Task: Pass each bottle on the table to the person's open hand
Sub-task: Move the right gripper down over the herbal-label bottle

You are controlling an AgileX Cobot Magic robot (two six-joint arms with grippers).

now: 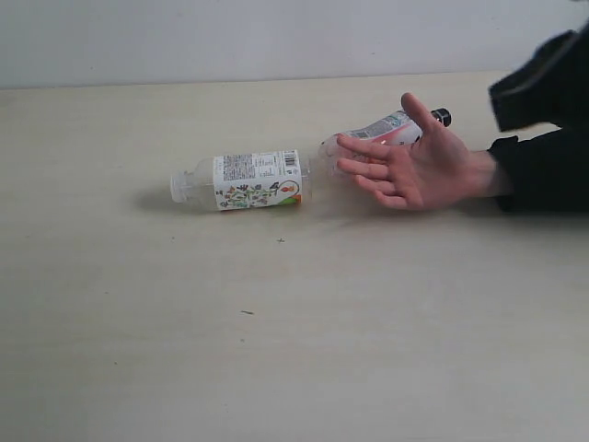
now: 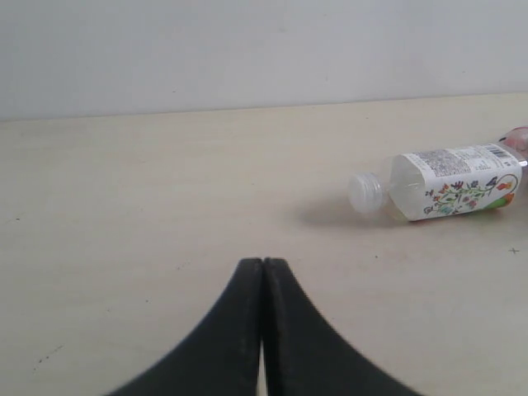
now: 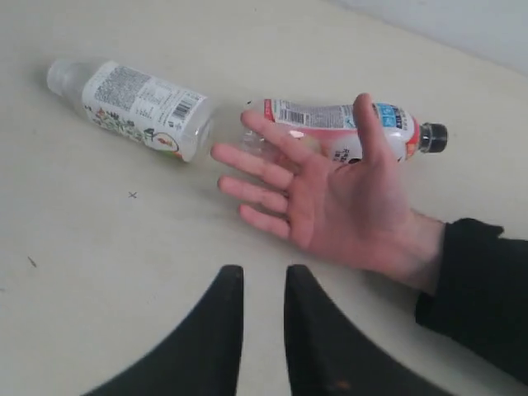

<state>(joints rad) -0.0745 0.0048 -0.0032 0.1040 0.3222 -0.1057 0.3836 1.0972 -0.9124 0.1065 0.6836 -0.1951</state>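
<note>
We can read no word, brand or number anywhere. The floral bottle (image 3: 144, 107) carries fine print and a barcode on its white label, too small for us to make out. The pink bottle (image 3: 313, 114) shows only blurred print.

Plain pale wall (image 1: 276, 37) behind cream wood-grain table (image 1: 276, 368); soft even light.
</note>
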